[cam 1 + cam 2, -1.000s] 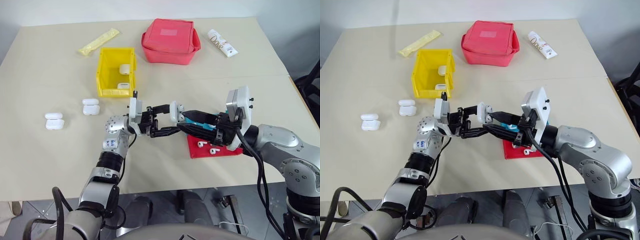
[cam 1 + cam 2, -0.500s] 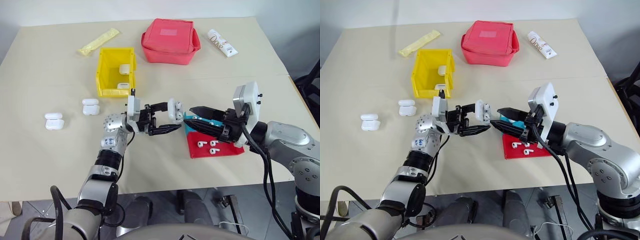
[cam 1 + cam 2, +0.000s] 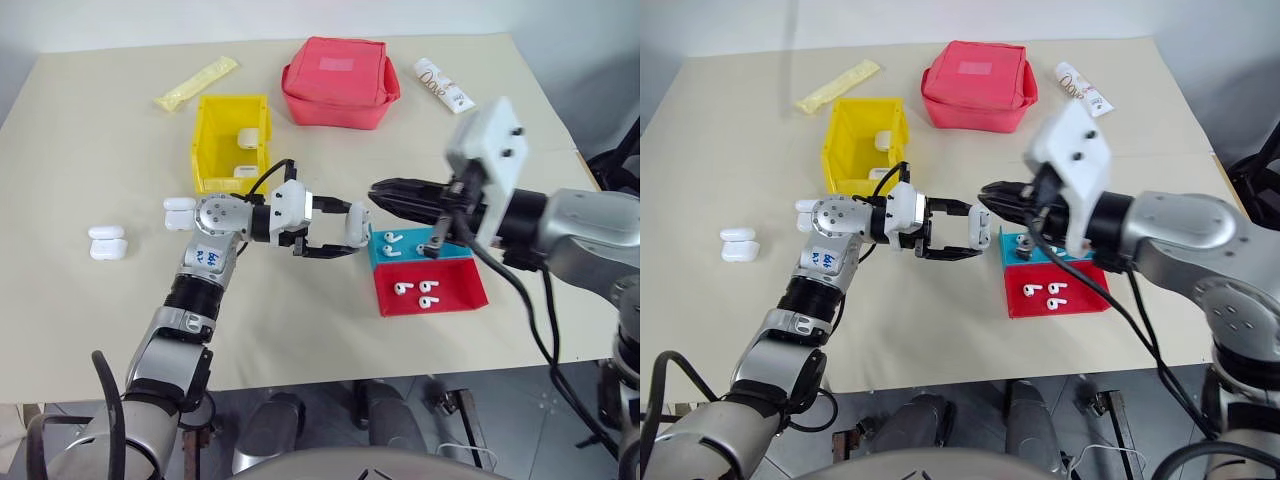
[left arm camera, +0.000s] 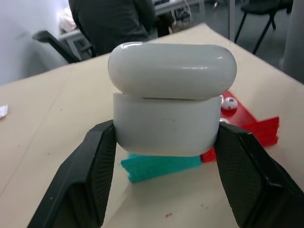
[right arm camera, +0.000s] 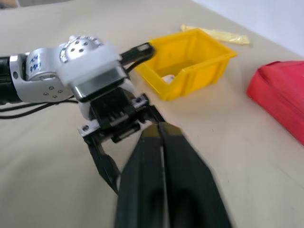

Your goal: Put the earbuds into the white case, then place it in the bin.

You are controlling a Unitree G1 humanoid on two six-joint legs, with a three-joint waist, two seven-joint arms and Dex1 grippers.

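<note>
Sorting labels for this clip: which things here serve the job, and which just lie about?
Job: white case in left gripper; earbuds; yellow bin; right gripper.
Lying about: red pouch, printed tube, yellow packet.

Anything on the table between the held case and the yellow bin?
No, bare tabletop between the white case in the left gripper and the yellow bin, in the left eye view.

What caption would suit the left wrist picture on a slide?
Left gripper holds a white case between its black fingers, lid open, above the beige table.
</note>
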